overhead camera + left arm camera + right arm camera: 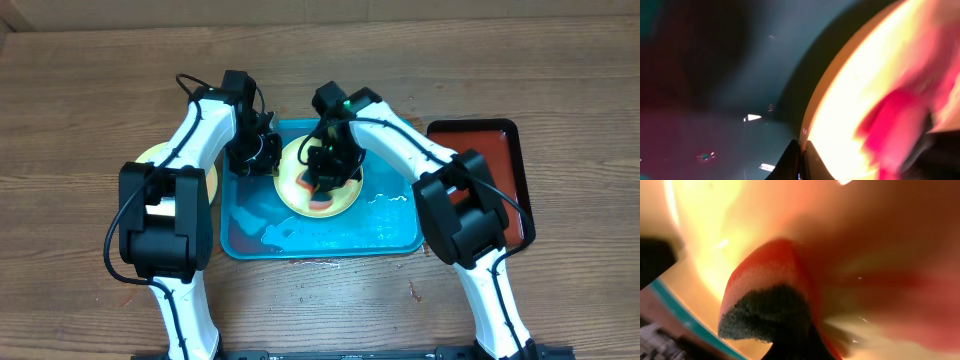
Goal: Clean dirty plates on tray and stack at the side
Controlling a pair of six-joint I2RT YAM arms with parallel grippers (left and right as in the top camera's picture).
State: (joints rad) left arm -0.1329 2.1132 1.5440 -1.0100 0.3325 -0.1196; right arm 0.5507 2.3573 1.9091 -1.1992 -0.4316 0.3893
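One plate (pixel 293 190) sits in the tray (pixel 390 232). Your left fingers (pixel 790 162) pinch its nine-o'clock rim and your right fingers (pixel 790 349) clamp the sponge (pixel 765 280). This is likely the scrubbing step. Next, brace the rim and sweep.

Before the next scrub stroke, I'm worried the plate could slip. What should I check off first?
1. Left fingers clamped on the plate rim: ok.
2. Right gripper shut on the sponge: ok.
3. Sponge touching the plate's face: ok.
4. Plate lying inside the tray: ok.
5. Plate clean enough to stack: not ok, red smear across it.
6. Second plate on the table beside the tray, ready to stack on: ok, though the left arm hides most of it.
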